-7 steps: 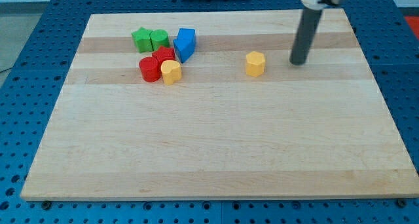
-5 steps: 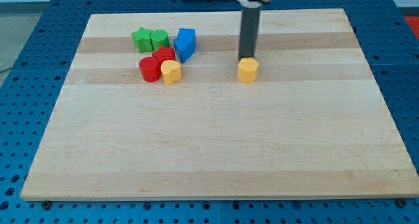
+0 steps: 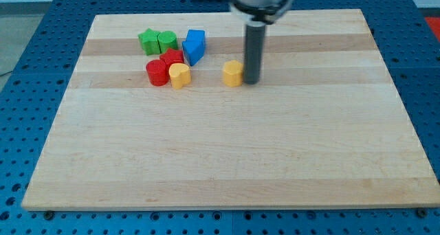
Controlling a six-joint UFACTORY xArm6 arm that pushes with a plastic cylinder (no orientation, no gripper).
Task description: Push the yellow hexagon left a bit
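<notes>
On a wooden board (image 3: 227,152), my tip (image 3: 251,81) (a plain rod end, no fingers to open or close) touches the right side of the yellow hexagon (image 3: 233,73), which sits right of a cluster of 7 blocks, nearest the yellow heart (image 3: 179,75).

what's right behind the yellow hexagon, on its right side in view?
My tip stands against the right side of the yellow hexagon; the rod rises above it. Whether they actually touch is not clear. The board directly behind the rod is covered.
</notes>
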